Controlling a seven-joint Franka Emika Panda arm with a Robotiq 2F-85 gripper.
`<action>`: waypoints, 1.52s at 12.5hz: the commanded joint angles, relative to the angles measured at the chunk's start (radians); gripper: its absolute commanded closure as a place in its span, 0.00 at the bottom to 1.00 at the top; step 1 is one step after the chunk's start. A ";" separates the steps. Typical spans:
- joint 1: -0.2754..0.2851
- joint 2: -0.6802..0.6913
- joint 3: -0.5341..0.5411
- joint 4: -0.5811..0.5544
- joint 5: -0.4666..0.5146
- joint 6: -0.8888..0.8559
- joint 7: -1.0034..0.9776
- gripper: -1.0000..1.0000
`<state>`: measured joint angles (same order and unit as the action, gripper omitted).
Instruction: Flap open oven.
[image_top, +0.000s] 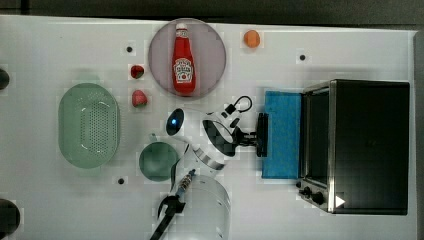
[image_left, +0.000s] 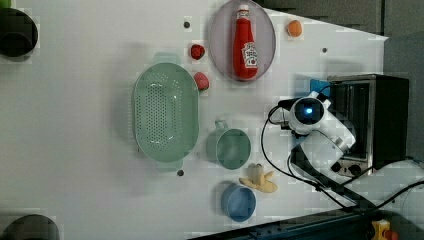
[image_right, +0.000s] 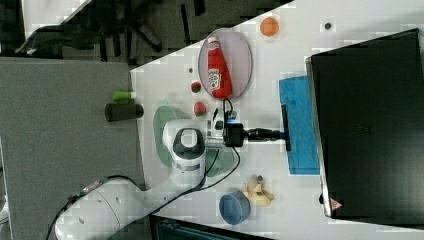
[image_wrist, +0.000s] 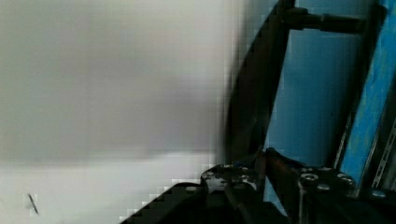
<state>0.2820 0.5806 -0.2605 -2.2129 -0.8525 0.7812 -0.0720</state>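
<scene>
Top view, gripper (image_top: 258, 135) at oven (image_top: 370, 145) door handle (image_top: 262, 134), fingers apparently clamped on it, door lowered.

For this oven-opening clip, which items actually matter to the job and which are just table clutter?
Part of the job:
oven, its blue glass door folded down flat
door handle
gripper at the handle

Just lying about:
ketchup bottle on a plate
green colander
green cup
two strawberries
orange
banana
blue bowl
</scene>
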 joint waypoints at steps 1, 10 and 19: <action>0.014 -0.003 -0.010 0.036 -0.009 0.003 0.061 0.83; -0.005 -0.251 -0.024 0.036 0.291 0.065 0.060 0.83; -0.021 -0.604 -0.029 0.085 0.773 -0.203 0.062 0.83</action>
<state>0.2737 -0.0260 -0.2881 -2.1328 -0.0803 0.6074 -0.0641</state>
